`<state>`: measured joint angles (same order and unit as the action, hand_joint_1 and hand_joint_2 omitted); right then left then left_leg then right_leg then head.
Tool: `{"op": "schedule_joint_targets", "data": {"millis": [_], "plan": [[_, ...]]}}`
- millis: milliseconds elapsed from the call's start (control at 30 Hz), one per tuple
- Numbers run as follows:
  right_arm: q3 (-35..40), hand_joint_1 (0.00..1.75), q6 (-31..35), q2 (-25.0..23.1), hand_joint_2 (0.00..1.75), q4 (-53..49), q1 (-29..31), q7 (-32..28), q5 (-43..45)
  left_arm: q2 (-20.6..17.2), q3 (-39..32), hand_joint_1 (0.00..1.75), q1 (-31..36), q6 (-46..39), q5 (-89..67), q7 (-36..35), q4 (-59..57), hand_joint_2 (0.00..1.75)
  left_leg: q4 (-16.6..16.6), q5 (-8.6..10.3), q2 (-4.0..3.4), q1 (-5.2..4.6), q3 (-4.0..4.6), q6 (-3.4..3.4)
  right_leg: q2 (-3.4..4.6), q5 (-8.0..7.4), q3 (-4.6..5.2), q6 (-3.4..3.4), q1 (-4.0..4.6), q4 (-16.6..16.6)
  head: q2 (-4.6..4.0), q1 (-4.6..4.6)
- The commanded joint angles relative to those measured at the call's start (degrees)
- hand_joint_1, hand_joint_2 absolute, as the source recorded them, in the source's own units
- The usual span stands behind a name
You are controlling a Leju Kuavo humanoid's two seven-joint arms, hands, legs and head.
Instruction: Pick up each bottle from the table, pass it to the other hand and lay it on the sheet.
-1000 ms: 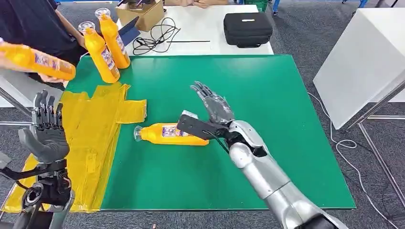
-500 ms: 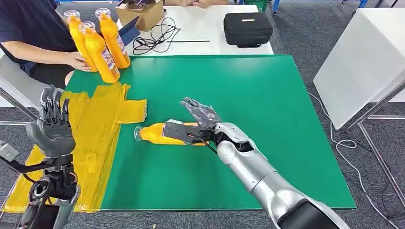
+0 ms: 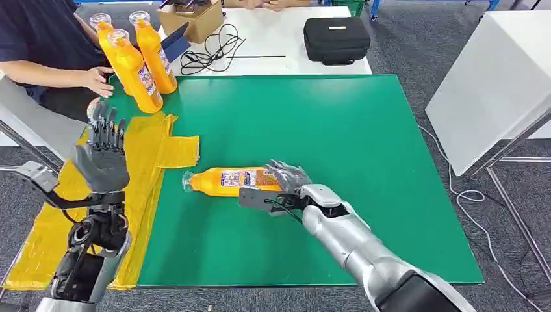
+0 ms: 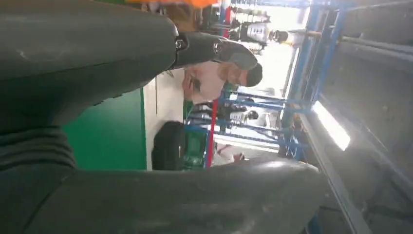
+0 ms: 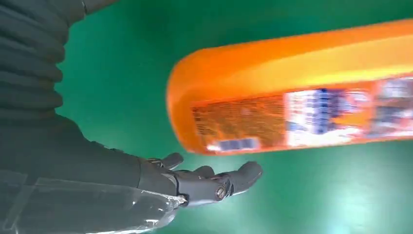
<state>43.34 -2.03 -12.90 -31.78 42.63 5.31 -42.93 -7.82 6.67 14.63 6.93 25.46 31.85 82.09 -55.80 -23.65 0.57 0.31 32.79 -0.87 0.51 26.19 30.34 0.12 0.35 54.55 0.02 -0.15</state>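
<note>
Green covers the table (image 3: pixel 364 130) in front of me, with a crinkled yellow sheet (image 3: pixel 140 162) spread over its left edge. Just right of that sheet lies the bottle (image 3: pixel 227 181) on its side: a long orange body, a clear cap pointing toward the sheet, and a label printed in white, blue and orange along its flank. My right hand (image 3: pixel 286 179) sits at the bottle's flat base end, the end away from the sheet, fingers spread and not yet closed around it; in the right wrist view the bottle (image 5: pixel 302 87) hangs close above my parted fingers (image 5: pixel 219 183) with a gap of green between them. My left hand (image 3: pixel 101 159) is raised over the sheet, fingers pointing up, straight and apart, holding nothing. Beyond the sheet's far end stand three more orange bottles (image 3: pixel 133 58) upright, and a person's hand (image 3: pixel 97 81) rests beside them.
</note>
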Motion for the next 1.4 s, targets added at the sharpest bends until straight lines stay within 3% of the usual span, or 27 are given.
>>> {"op": "schedule_joint_targets", "data": {"millis": [33,467,667,700,900,1000,1267,1400], "plan": [[-0.7,0.0,2.2,-0.2,1.75,10.4,3.8,1.0,-1.6,2.2,5.0,0.0,6.6,1.0,1.6,0.3,-11.1,0.0,0.0,-0.04,0.21,0.02,-0.15,0.02,-0.29,0.1,-0.25,0.08,0.02,-0.1,0.0,0.0],[-1.6,0.0,2.4,-1.0,1.75,12.4,5.2,1.4,-1.7,2.5,5.4,0.0,7.1,0.9,1.7,0.5,-11.2,0.0,0.0,-0.03,0.05,0.01,-0.04,0.0,-0.16,0.05,-0.09,0.07,0.02,0.0,0.0,0.0],[-3.4,0.0,9.1,-1.1,1.75,11.9,5.8,2.0,-3.4,4.3,6.2,0.0,11.0,0.9,1.9,0.0,-13.5,0.0,-0.1,-0.04,0.16,0.05,0.01,0.02,-0.27,0.08,-0.09,0.08,0.05,0.0,0.0,0.0],[-4.2,0.0,10.5,-1.1,0.0,11.0,5.7,1.3,-3.1,4.5,6.2,0.0,11.7,0.8,1.8,-0.2,-13.9,0.0,-0.1,-0.08,0.21,0.07,-0.04,0.03,-0.35,0.13,-0.18,0.11,0.07,0.0,0.0,0.0],[-4.3,0.0,12.2,-0.1,0.0,7.0,4.2,0.0,-4.7,4.8,6.0,0.0,12.3,0.8,1.7,-0.6,-14.6,0.0,-0.1,-0.07,0.12,0.05,-0.05,0.03,-0.25,0.1,-0.15,0.1,0.05,0.0,0.0,0.0],[-5.5,0.0,12.6,2.3,0.0,-3.1,0.0,-2.7,-6.0,4.4,5.8,0.0,12.6,1.2,1.6,-0.3,-15.6,0.0,0.0,-0.07,0.12,0.05,-0.06,0.02,-0.23,0.09,-0.16,0.09,0.05,0.0,0.0,0.0],[-6.9,0.0,1.9,7.9,0.0,-31.1,-7.6,-3.5,-3.5,3.1,5.7,0.0,10.9,1.9,2.4,0.4,-13.3,0.0,0.0,-0.06,0.06,0.02,0.03,0.0,-0.15,0.08,-0.04,0.1,0.02,0.0,0.0,-0.02],[-4.8,0.0,0.1,7.2,0.0,-31.1,-8.1,-4.1,-2.6,2.1,4.8,0.0,9.2,0.9,3.3,0.8,-11.0,0.0,0.0,-0.09,0.05,0.04,-0.02,0.01,-0.16,0.09,-0.11,0.1,0.04,0.0,0.0,0.0]]}}
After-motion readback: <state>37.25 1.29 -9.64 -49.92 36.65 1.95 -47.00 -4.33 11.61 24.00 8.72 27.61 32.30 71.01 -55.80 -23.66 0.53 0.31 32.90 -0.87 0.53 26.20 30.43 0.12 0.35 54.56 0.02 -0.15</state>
